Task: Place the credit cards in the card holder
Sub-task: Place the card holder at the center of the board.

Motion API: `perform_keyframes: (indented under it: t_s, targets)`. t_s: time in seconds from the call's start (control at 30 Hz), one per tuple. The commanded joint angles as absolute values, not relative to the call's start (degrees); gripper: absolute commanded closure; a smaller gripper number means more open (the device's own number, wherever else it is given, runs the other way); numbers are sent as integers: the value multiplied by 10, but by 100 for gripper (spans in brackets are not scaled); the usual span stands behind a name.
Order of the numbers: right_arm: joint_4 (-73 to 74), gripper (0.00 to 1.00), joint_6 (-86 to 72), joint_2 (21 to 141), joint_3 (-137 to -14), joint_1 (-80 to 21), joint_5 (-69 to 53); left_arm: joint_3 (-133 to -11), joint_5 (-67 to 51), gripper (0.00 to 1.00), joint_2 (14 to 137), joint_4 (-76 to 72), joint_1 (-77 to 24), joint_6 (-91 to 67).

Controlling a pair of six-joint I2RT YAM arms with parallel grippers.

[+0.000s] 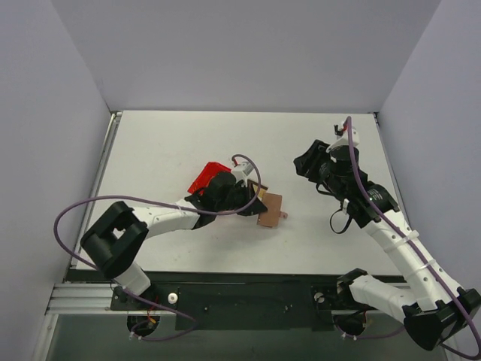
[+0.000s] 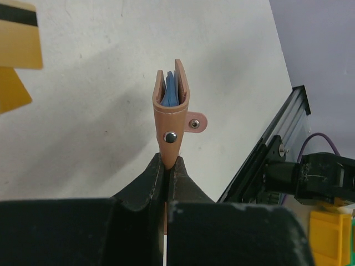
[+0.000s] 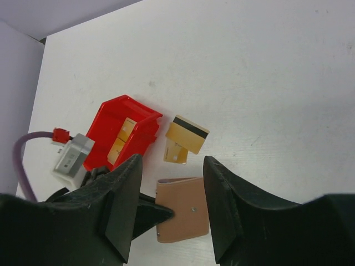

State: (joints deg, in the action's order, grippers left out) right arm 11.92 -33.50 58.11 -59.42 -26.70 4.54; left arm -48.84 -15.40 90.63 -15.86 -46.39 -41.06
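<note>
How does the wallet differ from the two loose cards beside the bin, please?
The wallet is plain brown; the cards are gold, one showing a dark stripe. The wallet is clamped in the left fingers; the cards lie free on the table. The wallet looks slightly larger than each card. Both are flat rectangles near the red bin.

White tabletop point(image 1: 188, 143), pale lavender walls point(image 1: 240, 45) on three sides, black rail point(image 1: 248, 297) along near edge
</note>
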Motion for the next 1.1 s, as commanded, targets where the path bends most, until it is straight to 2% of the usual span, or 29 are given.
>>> perform_keyframes:
  t_s: [0.0, 0.27, 0.47, 0.6, 0.8, 1.07]
  targets:
    - [125, 55, -342, 575, -592, -263, 33, -489, -212, 100, 936, -294, -475, -466]
    - [127, 51, -344, 581, -590, -256, 29, -458, -250, 98, 1018, -410, -476, -532]
    - [127, 51, -342, 587, -595, -249, 24, -457, -250, 96, 1053, -404, -477, -531]
    - [127, 50, -344, 588, -592, -246, 21, -470, -222, 88, 1046, -336, -482, -495]
    - [127, 50, -344, 584, -585, -245, 30, -480, -204, 69, 1045, -290, -482, -475]
    - [127, 50, -337, 579, -585, -245, 38, -487, -184, 52, 1027, -242, -481, -445]
